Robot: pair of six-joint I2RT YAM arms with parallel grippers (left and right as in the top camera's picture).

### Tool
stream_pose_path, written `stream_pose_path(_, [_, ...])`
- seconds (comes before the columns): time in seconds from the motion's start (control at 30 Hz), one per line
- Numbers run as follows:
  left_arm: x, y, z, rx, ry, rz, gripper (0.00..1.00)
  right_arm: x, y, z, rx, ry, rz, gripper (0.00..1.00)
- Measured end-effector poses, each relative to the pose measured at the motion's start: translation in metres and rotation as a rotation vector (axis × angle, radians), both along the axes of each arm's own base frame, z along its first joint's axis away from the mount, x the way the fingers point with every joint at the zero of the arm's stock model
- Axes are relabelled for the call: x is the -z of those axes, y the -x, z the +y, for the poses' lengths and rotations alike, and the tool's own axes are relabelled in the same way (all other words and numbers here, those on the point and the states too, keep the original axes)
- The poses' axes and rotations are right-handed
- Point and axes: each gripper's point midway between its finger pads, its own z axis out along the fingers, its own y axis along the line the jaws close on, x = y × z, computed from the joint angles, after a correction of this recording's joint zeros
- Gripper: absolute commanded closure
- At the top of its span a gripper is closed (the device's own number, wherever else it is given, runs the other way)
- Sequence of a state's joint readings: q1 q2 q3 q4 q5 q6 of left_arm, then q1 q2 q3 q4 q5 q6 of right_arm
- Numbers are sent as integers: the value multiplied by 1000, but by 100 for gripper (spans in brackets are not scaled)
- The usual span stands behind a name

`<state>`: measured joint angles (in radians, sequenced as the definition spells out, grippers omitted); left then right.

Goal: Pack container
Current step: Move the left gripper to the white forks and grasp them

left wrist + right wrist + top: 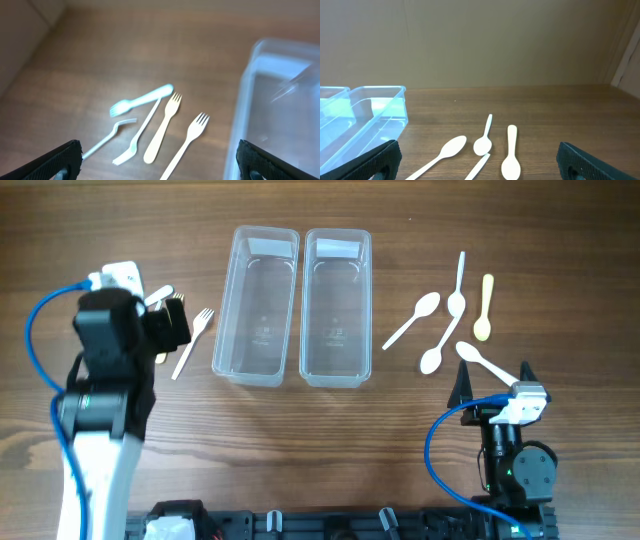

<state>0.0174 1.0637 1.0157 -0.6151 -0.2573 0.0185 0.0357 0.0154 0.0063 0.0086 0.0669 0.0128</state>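
Two clear, empty plastic containers stand side by side at the table's middle, the left one [223, 330] and the right one [365, 320]. Several plastic forks lie left of them; the overhead view shows one white fork [192, 340]. My left gripper [178, 322] hovers over the forks, open and empty. Its wrist view [160, 165] shows a pale blue fork [142, 99], a cream fork [162, 127] and a white fork [187, 142]. Several spoons [440, 348] lie right of the containers. My right gripper [493, 380] is open and empty just in front of them [480, 162].
The left container's wall [280, 110] stands close to the right of the forks. In the right wrist view the spoons [510, 155] lie ahead, with the containers [380, 107] to the left. A blue cable loops by each arm.
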Motion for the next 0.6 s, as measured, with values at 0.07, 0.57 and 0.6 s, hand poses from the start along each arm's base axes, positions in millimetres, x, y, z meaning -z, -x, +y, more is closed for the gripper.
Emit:
stream_pose_path(0.07, [30,-15,8,-19,0,85,0,0,0,0,0,0,0,0])
stream_pose_path(0.57, [169,-52,21,325,143,388,1,0,0,0,0,0,0,0])
stream_pose_path(0.6, [168,-52,18,351,137,386,0,0,0,0,0,0,0,0])
